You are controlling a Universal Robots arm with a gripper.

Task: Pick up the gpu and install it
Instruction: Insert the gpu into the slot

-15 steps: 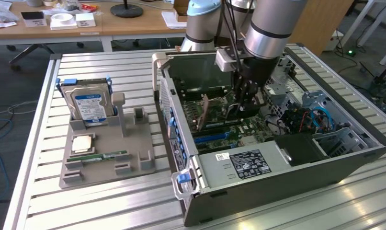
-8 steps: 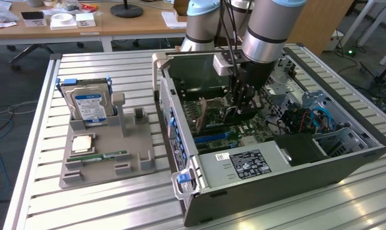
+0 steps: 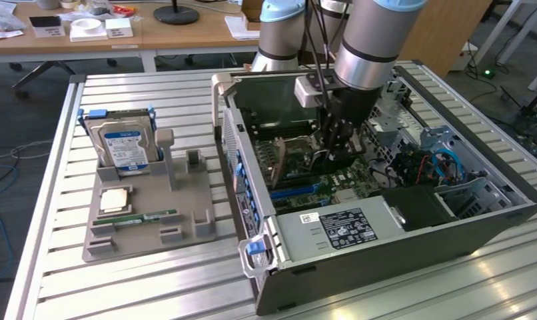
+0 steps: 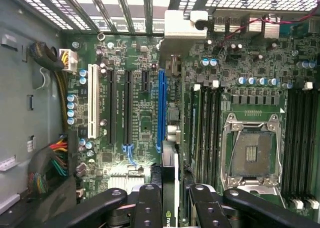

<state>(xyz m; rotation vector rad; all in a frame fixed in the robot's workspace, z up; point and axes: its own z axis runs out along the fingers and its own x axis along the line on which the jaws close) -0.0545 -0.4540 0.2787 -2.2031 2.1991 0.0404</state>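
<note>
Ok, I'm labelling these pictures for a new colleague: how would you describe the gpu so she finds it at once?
Look inside the open computer case on the slatted table, under the robot arm. Held in the gripper is the gpu, a thin card seen edge-on, roughly in line with the long blue slot; nothing else there stands on edge above the motherboard.

A slatted metal table [image 3: 135,280] carries two things; an open computer case [image 3: 384,257] lies on it at the exterior view's right. A grey holder tray [image 3: 193,223] lies just beside.
</note>
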